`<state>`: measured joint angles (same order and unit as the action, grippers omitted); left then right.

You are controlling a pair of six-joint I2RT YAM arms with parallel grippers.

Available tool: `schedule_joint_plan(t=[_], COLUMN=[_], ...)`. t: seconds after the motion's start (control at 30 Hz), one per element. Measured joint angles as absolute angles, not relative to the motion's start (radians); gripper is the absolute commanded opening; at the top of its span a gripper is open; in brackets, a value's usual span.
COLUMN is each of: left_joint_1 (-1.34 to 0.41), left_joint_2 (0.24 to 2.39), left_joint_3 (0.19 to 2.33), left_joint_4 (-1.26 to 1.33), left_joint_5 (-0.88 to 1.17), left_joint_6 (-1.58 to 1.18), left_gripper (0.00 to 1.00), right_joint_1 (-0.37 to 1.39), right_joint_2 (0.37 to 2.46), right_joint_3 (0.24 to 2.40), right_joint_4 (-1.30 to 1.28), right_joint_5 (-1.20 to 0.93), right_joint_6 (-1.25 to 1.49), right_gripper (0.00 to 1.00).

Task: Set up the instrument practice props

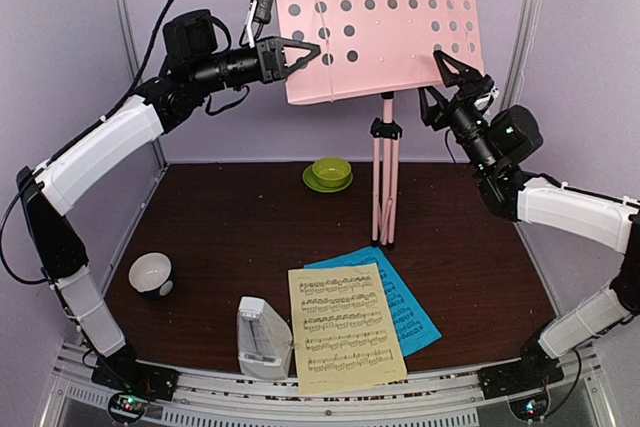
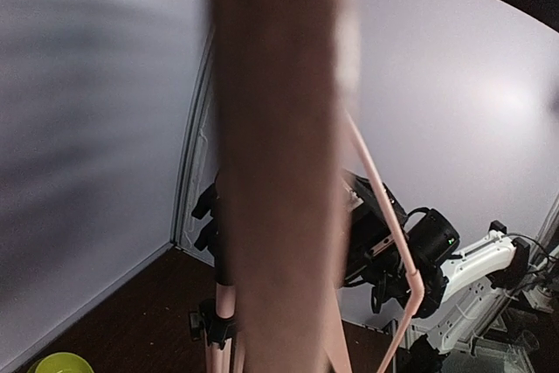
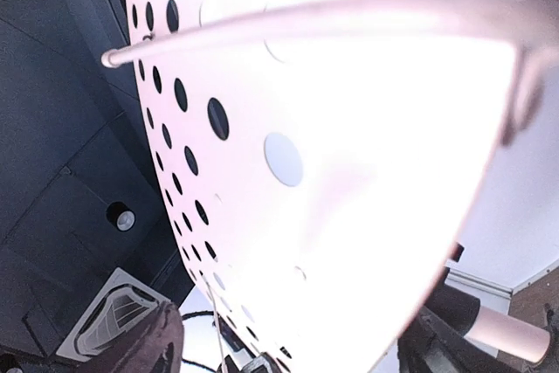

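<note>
Brown table (image 1: 200, 227), top cam, stand (image 1: 380, 27) at back, L gripper (image 1: 303, 59) jaws apart at its left edge, R gripper (image 1: 437, 77) spread at right edge, pages (image 1: 345, 332), metronome (image 1: 262, 339) near front, L wrist, stand blurred close, R wrist, stand fills view.

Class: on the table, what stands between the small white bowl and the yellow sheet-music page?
The pyramid metronome stands there, close beside the yellow page and apart from the bowl; the top external view shows it.

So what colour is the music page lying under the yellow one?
Blue page, clearest in the top external view.
</note>
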<state>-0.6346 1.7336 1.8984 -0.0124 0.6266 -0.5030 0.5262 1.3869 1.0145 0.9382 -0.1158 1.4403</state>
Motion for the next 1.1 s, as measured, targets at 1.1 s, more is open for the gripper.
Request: schedule_joint_plan(t=[1.1], left_joint_1=[-0.453], left_joint_2=[1.712], left_joint_3=[1.868], left_joint_4=[0.059], left_joint_5=[1.029], left_joint_6=[-0.479], left_gripper=[0.00], right_joint_1=[0.283], right_joint_2=[0.788], right_joint_3=[1.214], right_joint_4=[-0.200], right_joint_5=[-0.336], right_joint_6=[0.505], right_gripper=[1.00])
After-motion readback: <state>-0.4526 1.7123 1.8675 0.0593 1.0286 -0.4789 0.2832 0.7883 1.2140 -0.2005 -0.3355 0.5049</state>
